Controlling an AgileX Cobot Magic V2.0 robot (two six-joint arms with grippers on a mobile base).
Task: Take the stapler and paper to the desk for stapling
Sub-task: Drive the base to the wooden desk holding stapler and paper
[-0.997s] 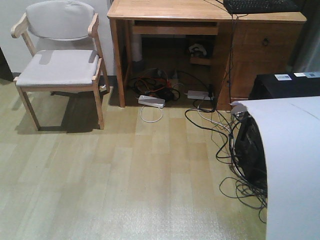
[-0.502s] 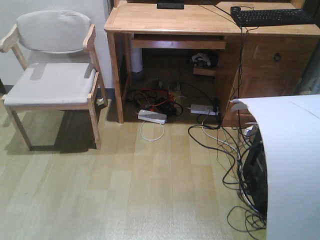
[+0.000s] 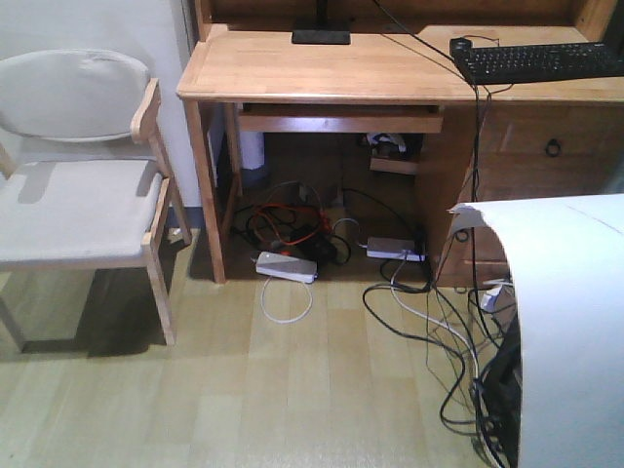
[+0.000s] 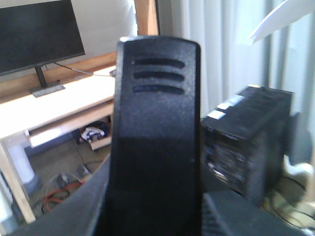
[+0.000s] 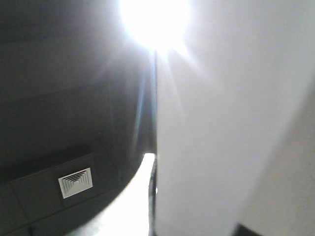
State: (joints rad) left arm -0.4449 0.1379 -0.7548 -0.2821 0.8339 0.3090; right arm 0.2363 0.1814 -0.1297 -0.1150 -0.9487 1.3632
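Observation:
In the left wrist view the black stapler (image 4: 155,137), with three grooves near its tip, stands upright and fills the middle. My left gripper (image 4: 155,219) is shut on its lower part, and a black finger (image 4: 78,209) shows beside it. The white paper (image 3: 575,331) curves up at the right of the front view. In the right wrist view the paper (image 5: 221,123) rises from my right gripper (image 5: 153,206), which is shut on its lower edge; the fingers are mostly hidden by the paper. The wooden desk (image 3: 312,68) stands ahead.
On the desk are a black keyboard (image 3: 541,58) and a monitor base (image 3: 320,36). A padded wooden chair (image 3: 78,195) stands to its left. A power strip (image 3: 286,266) and tangled cables (image 3: 429,322) lie on the floor under and before the desk. A black computer tower (image 4: 246,142) sits at the right.
The front view has come closer to the desk and swung right: the desk top now shows more, and the chair has slid to the left edge. The paper stays at the right.

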